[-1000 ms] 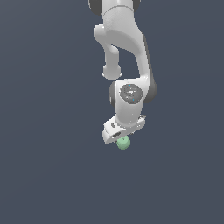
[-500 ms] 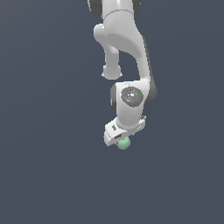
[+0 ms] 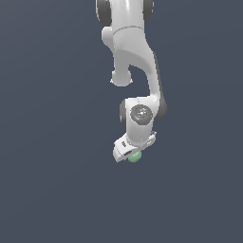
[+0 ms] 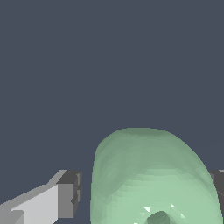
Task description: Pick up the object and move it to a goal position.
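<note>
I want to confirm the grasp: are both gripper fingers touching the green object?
Cannot tell. In the wrist view a gap shows between one finger pad and the green object; the other finger sits at the frame edge.

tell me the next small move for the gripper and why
Probably close the fingers. In the wrist view the mint-green object sits between them, but a gap shows beside one finger, so the gripper does not look clamped yet.

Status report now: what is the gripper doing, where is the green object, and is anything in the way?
Gripper right over the object, fingers on either side; grasp not confirmed. Object pale green, dimple visible. Nothing else in view around it.
</note>
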`<state>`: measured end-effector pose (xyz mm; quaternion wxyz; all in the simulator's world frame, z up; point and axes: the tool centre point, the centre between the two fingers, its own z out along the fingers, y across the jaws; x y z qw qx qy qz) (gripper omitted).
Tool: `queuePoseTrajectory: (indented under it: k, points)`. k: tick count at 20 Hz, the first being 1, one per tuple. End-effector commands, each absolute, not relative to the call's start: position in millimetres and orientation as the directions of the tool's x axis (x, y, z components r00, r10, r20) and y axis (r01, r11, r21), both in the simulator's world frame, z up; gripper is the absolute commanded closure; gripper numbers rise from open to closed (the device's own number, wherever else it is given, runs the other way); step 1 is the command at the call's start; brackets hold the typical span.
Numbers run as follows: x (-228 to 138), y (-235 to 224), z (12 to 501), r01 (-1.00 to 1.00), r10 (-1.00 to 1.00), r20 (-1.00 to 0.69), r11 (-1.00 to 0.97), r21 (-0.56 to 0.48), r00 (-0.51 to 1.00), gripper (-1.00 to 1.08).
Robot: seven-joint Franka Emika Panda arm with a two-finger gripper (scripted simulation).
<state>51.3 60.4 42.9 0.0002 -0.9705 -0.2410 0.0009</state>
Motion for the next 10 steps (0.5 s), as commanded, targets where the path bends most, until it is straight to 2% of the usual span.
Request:
queuePoseTrajectory:
  k: [1,3,4,10]
  points:
    - [52.4,60.7,39.2,0.468,0.468,0.0,-0.884,0.0,0.884,-0.92]
    - [53.0,60.8,39.4,0.468,0.468,0.0,-0.884,0.0,0.884,-0.92]
    - [53.0,60.8,39.4,0.468,0.468,0.0,-0.884,0.0,0.884,1.08]
    - [53.0,60.8,39.4,0.468,0.468,0.0,-0.884,0.0,0.884,1.08]
